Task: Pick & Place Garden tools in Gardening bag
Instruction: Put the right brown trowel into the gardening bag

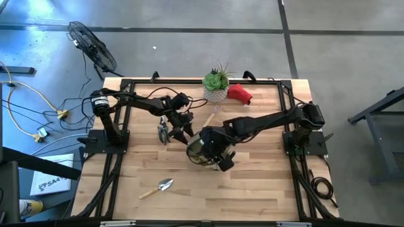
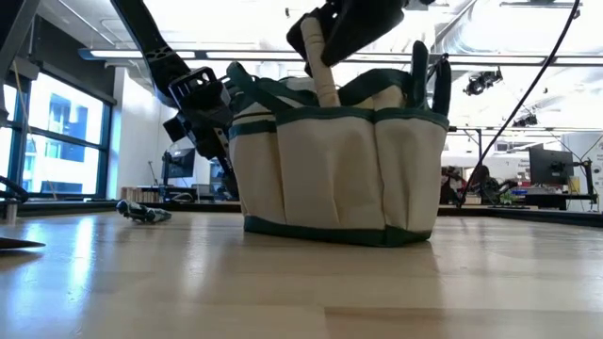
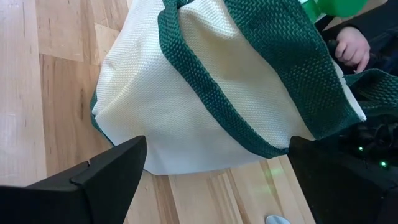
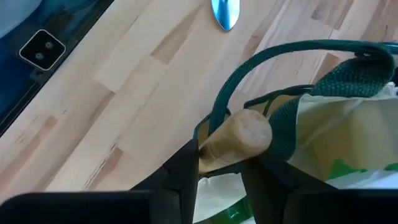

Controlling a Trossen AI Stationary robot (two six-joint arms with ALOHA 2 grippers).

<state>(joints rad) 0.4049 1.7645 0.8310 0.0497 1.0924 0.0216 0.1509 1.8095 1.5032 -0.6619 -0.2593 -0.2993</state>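
A wooden bench (image 1: 252, 183) is seen from above, with two dark arms reaching toward its middle. The gardening bag (image 2: 339, 174), a tan canvas tote with a dark green rim, side pockets and loop handles, stands upright near the centre of the bench. The right pincer (image 4: 219, 163) is positioned over the bag's opening, pinching the pale wooden handle (image 4: 239, 138) of a tool that is stood upright inside the bag, its end rising above the rim. The left pincer (image 3: 217, 171) is held just beside the bag's outer wall, its fingers spread wide with nothing between them. A pair of dark-handled pruners (image 1: 163, 132) is lying on the bench just left of the bag, near the left pincer. A silver trowel (image 1: 158, 188) with a wooden handle is lying nearer the front edge, well apart from the bag. A red soft item (image 1: 240, 93) is lying near the far edge, beside a green spiky plant (image 1: 216, 83) in a white pot.
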